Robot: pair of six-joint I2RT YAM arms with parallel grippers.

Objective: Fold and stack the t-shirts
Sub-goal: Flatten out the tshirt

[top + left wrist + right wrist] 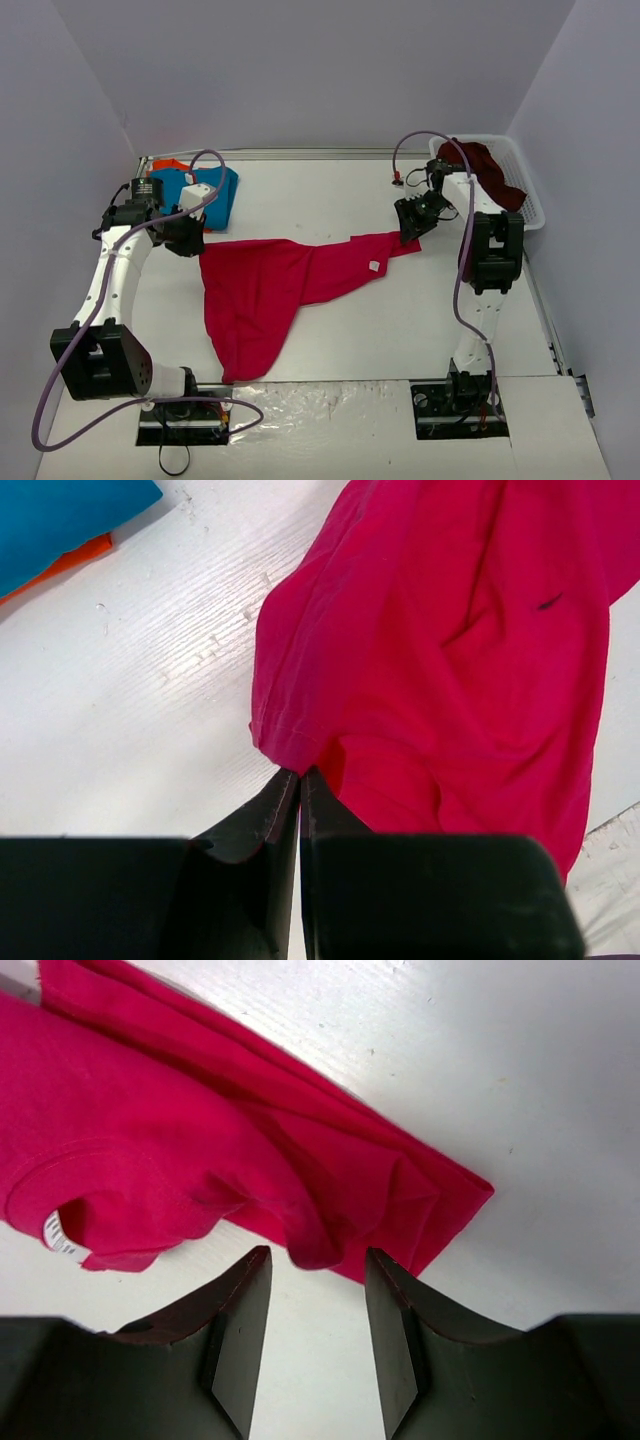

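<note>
Four t-shirts counted: one crimson-pink t-shirt [265,290], one blue t-shirt [216,196], one orange t-shirt [168,166], one dark maroon t-shirt [484,166]. One white mesh basket [535,212]. One counter [400,330]. Two arms, two grippers: one left gripper [300,775], one right gripper [317,1255].

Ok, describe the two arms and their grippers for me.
The left arm and right arm are slim white links joined by blocky black motor housings. A lavender cable loops along each. The left gripper and right gripper have matte black, wedge-shaped fingers. No markings are readable.
</note>
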